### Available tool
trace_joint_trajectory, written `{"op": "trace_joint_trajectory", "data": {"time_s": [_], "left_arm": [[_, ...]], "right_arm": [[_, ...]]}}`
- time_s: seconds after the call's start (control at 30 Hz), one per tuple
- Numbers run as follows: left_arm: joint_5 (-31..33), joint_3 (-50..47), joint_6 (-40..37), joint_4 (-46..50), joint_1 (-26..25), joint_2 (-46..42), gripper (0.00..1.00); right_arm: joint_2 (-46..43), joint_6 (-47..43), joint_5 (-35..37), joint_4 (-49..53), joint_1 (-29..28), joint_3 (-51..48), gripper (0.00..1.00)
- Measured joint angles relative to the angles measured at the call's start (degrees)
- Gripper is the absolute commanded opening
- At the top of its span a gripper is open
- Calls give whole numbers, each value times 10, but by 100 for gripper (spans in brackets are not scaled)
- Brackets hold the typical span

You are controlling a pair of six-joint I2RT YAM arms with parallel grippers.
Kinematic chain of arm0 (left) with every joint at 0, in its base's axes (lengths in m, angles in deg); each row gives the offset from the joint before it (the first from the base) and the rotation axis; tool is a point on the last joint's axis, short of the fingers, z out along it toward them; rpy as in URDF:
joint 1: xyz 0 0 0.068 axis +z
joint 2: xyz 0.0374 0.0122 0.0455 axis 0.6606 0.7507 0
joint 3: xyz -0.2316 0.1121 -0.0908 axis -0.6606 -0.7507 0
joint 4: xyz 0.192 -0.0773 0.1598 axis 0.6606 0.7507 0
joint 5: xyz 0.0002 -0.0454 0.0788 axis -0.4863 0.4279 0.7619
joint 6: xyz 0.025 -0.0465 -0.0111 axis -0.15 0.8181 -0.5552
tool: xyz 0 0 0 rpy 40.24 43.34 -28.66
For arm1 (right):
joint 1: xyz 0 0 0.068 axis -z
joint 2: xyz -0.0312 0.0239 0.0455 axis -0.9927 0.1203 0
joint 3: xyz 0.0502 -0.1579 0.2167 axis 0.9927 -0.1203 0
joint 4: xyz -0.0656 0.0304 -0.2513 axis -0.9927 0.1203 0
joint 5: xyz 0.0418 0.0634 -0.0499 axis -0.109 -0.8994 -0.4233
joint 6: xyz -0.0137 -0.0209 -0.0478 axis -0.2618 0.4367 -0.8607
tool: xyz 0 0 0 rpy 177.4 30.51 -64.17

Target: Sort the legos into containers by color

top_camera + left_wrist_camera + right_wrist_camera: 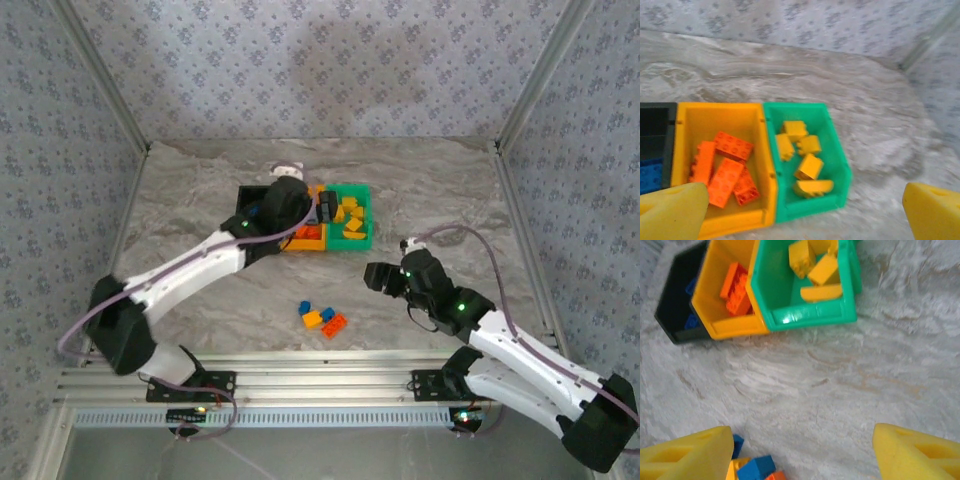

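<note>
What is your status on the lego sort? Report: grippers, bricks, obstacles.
Left gripper open over the containers. Right gripper open beside loose legos on the table. Containers part filled by color. Nothing in the way.

- We read a lab test cell.
- Beyond the left fingers: printed backdrop panels, aluminium corner post.
- Below the right fingers: marble-look tabletop.

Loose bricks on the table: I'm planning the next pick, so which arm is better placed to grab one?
Right, probably. The right fingers are open and close beside the loose bricks, while the left fingers are over the bins, farther away.
</note>
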Motion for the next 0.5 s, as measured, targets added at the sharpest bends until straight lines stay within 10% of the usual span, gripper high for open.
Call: {"op": "trace_joint_trajectory", "data": {"time_s": [0.5], "left_arm": [[57, -365, 168, 94, -67, -316, 99]], "right_arm": [[271, -47, -4, -40, -170, 112, 76]]}}
